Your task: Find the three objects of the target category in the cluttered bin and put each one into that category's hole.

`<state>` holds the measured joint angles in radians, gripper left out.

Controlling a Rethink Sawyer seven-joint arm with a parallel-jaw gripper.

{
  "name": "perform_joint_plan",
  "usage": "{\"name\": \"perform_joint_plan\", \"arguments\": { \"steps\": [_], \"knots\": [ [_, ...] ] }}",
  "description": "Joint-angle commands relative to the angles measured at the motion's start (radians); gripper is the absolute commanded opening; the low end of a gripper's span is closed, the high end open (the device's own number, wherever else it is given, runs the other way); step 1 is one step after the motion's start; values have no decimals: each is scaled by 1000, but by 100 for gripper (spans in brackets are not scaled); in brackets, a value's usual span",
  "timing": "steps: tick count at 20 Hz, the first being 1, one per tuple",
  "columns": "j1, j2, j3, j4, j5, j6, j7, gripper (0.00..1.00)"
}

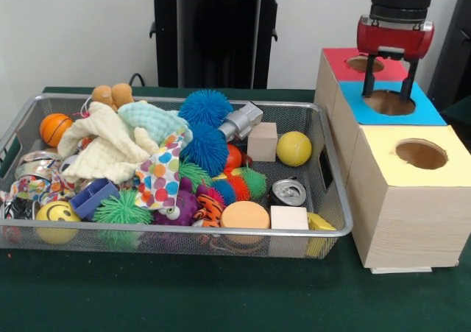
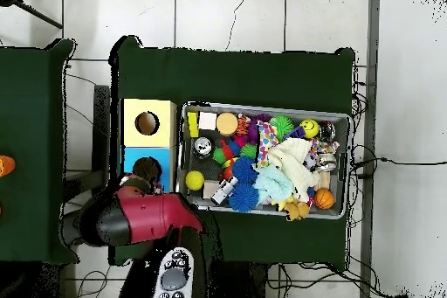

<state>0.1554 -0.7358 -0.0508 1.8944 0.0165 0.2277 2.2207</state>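
Green table [image 1: 221,295], gripper [image 1: 388,88] above blue box [image 1: 394,105]

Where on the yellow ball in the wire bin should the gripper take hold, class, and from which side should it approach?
Probably straight from above, closing across the widest part of the yellow ball. It is round, so no side is better by shape, and its top is uncovered. Fingers should go fore and aft: the wooden cube sits close on one side and the bin wall on the other.

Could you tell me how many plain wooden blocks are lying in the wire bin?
2. One wooden block sits toward the far side of the bin, beside the yellow ball. The other block rests against the near rim, beside the can. Clutter may hide more.
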Motion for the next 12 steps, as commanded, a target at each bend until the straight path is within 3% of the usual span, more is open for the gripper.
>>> {"name": "perform_joint_plan", "arguments": {
  "steps": [1,2,5,8,12],
  "knots": [
    [-331,7,237,-7,-118,211,-289,100],
    [-402,10,285,-17,-143,206,-336,100],
    [-520,61,360,-76,-244,245,-443,100],
    [-552,105,389,-128,-303,314,-450,100],
    [-562,97,418,-169,-368,414,-414,100]
  ]
}}
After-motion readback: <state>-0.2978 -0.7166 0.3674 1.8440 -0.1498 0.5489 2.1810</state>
